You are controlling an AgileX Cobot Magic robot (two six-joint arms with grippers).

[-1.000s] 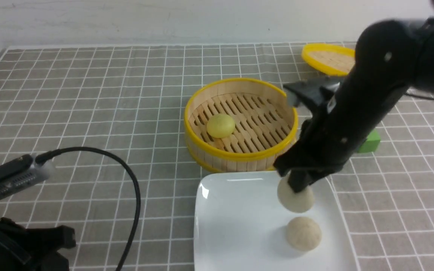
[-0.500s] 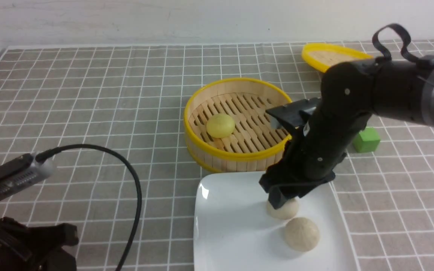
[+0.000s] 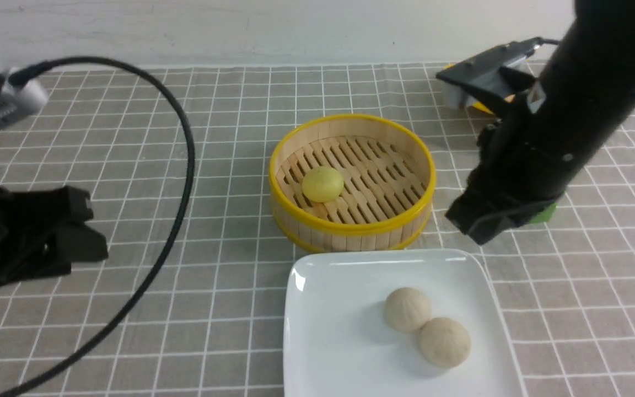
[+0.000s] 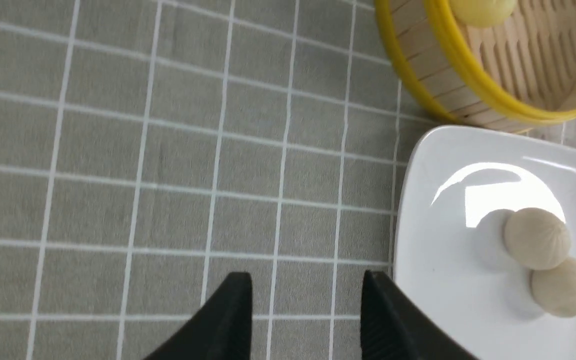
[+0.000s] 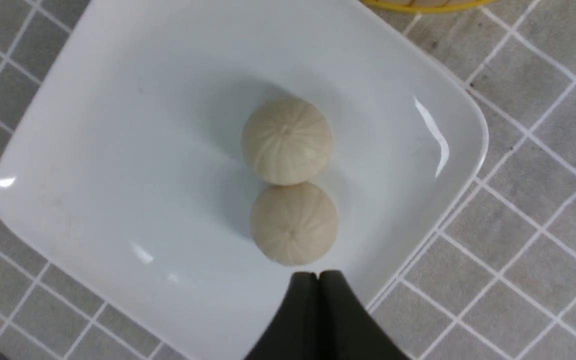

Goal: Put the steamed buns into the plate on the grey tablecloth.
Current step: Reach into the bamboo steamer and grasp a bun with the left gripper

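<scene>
Steamed bun, pale yellow [image 3: 323, 184]: one, round, no marked long axis in view. Location: inside the steamer [image 3: 353, 227], resting on the slatted floor, in the part toward the robot's left, near the wall.

Steamed buns, beige: two [image 3: 408, 310] [image 3: 444, 342], touching each other, on the near side of the steamer, in the white plate [image 3: 317, 380]. Task, as judged: all but the yellow item delivered.

Left claw [image 4: 305, 275]: jaws apart, nothing between them. Location: well to the left of the steamer, above the grey tablecloth [image 4: 178, 220]. From here the yellow bun lies to the right and farther forward.

Right claw [image 5: 318, 274]: tips together, nothing held. Location: just off the steamer's right, near side, raised. From here the yellow bun lies to the left, across the steamer's width.

Governing relation, as judged: the right claw looks nearer, but the bun sits on the steamer's left side, facing the left arm. The left claw, already spread, would need to travel rightward and forward, then descend inside the rim; the right would first need to part its jaws. Hazard, as judged: a finger catching the steamer wall, the bun being close to it.
</scene>
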